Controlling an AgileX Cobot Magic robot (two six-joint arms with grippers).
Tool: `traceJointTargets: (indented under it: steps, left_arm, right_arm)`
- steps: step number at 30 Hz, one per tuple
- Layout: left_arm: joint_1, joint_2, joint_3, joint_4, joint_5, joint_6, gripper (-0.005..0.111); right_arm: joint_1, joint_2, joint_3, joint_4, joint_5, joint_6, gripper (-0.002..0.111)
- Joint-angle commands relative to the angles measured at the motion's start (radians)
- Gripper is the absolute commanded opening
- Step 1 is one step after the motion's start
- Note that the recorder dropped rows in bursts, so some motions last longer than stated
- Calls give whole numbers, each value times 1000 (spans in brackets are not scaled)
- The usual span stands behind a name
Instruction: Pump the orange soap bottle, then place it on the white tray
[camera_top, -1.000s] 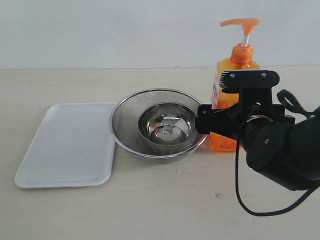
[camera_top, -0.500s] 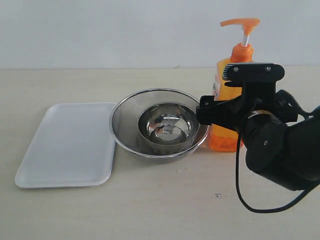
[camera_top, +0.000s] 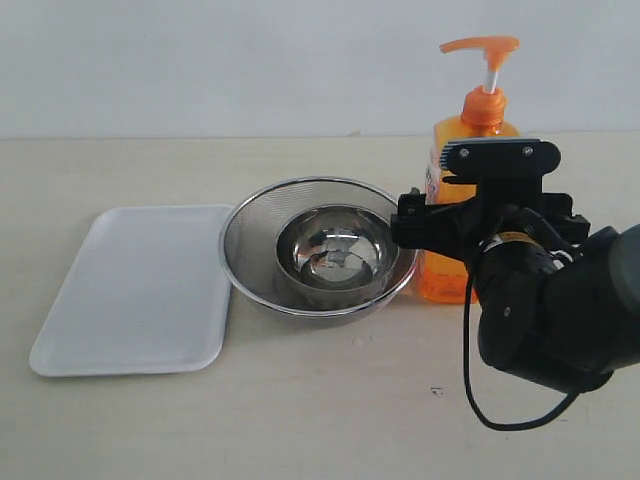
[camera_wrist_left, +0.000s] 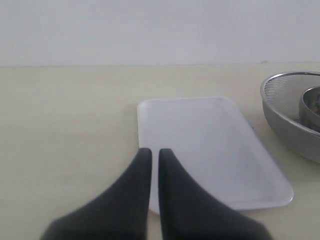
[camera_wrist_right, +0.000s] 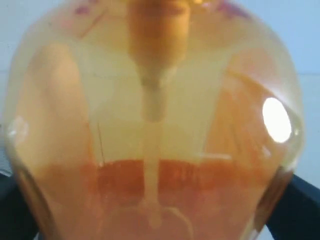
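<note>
Prob. nothing done: tall translucent orange soap bottle (camera_top: 481, 108) upright just right of round metal mesh strainer (camera_top: 232, 262), right jaws wide around it, left jaws shut, flat white tray (camera_top: 130, 290) left of strainer. Pump + placing to do.

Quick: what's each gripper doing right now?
Left gripper: closed, empty.
Right gripper: open, jaws either side of the orange soap bottle; contact cannot be told.

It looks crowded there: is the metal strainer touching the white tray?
Apart. The left wrist view shows a strip of bare table between the strainer and the white tray.
</note>
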Motion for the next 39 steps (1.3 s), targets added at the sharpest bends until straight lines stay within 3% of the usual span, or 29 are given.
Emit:
traceJointTargets:
  steps: [1, 27, 31, 39]
  left_arm:
    - [2, -3, 4, -7, 0, 3, 5]
    - [2, -3, 4, -7, 0, 3, 5]
    - [2, -3, 4, -7, 0, 3, 5]
    - [2, -3, 4, -7, 0, 3, 5]
  right_arm:
    - [-1, -1, 4, -12, -41, 5, 105]
    - [-1, 1, 4, -19, -104, 44, 103]
    - [-1, 1, 4, -19, -104, 44, 84]
    - [-1, 1, 4, -19, -110, 40, 25]
